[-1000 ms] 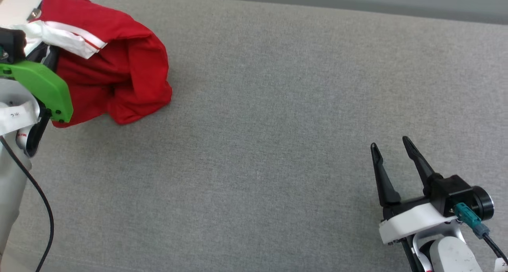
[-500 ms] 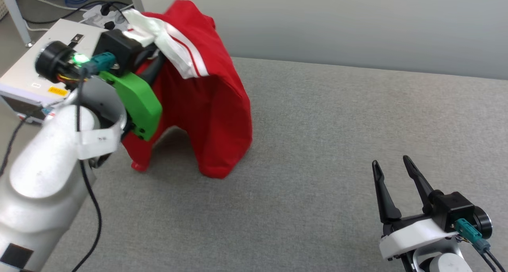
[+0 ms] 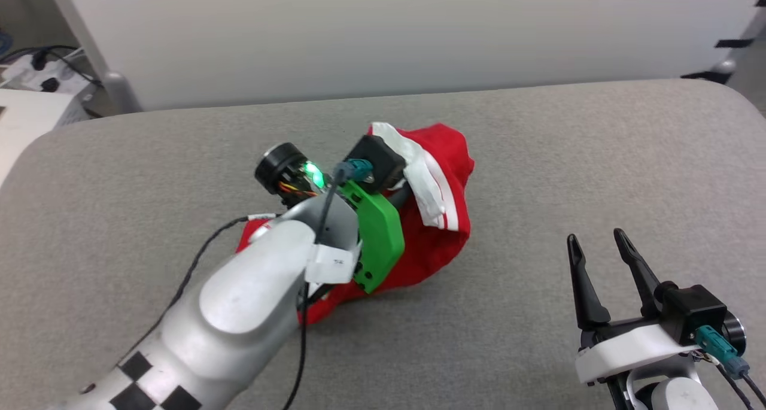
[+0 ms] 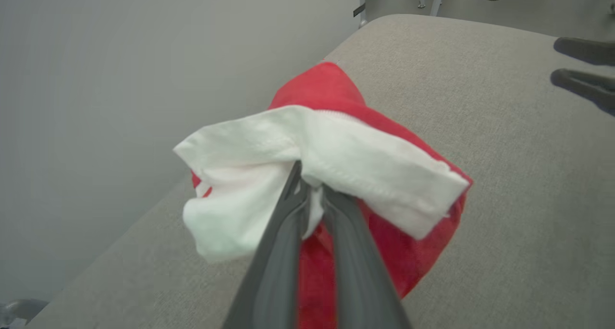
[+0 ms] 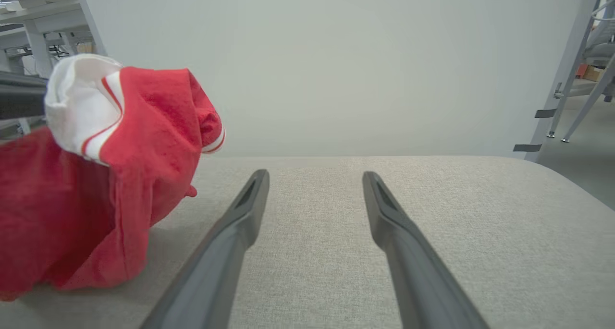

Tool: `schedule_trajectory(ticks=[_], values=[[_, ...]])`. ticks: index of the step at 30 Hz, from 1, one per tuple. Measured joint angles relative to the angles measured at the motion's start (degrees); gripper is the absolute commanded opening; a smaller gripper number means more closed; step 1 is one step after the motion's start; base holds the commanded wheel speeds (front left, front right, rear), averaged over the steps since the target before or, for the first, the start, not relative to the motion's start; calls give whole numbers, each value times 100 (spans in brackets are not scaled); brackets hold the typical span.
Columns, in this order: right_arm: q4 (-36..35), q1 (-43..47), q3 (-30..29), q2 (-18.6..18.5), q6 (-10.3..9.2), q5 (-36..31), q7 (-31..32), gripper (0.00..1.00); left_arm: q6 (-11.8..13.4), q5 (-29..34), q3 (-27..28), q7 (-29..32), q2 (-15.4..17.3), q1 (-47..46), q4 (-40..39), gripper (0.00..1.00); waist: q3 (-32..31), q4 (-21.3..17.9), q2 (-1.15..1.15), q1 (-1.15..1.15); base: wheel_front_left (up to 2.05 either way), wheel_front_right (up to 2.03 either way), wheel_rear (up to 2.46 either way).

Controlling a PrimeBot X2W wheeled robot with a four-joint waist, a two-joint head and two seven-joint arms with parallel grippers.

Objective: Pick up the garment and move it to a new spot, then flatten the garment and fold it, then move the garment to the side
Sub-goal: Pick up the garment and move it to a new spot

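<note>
Where the left gripper point(image 4: 307, 187) pinches it, garment point(image 3: 434, 251) bunched, red (white sleeve point(image 4: 370, 163) uppermost)

The garment point(image 3: 437, 248) hangs bunched from its raised white sleeve (striped red-white trim showing), its red body drooping, lower folds resting on the grey counter point(image 3: 538, 158).

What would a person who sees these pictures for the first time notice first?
The red shirt, bunched near the middle of the grey surface, stands out first. The left gripper is shut on its white sleeve. The right gripper stands open at the lower right.
</note>
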Motion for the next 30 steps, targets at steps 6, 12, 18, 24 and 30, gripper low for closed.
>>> schedule_trajectory(ticks=[6,12,18,24,30], values=[[-3,-61,-62,-1,0,101,0,100,77,62,-272,-88,-730,-15,998,0,175,-550,0,0,0,0,0],[11,-110,-88,-1,0,176,0,100,153,90,-471,-481,-1356,-23,1885,100,366,-1027,0,0,0,0,0],[18,-109,-174,-5,-1,193,0,100,152,-11,-542,-1128,-1494,-80,2163,100,474,-1159,0,0,0,0,0],[13,-105,-283,-3,-1,133,0,100,246,-155,-369,-1689,-1499,-129,2341,100,454,-898,0,0,0,0,0],[-42,-65,-417,-1,-1,18,0,100,448,-379,75,-2298,-1305,-161,2315,100,293,-430,0,0,0,0,0]])
